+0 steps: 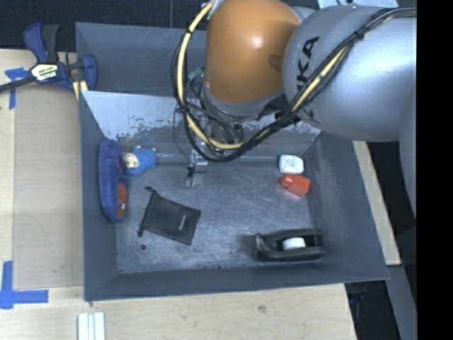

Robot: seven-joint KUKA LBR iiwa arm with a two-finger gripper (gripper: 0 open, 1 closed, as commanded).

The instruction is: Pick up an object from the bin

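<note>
The gripper (pixel 192 170) hangs over bare bin (pixel 241 207) floor, its fingers pressed together on nothing. Nearest them lies a flat black pouch (pixel 170 219), probably the handiest pick from here.

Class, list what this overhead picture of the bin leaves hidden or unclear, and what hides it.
Camera view: the bin's back wall, partly hidden behind the arm's orange cover.
Camera view: the white item by the orange block, too small to identify.
Camera view: the blue toy, details too small.

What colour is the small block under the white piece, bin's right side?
Orange-red small block, just below the white piece; camera view.
</note>
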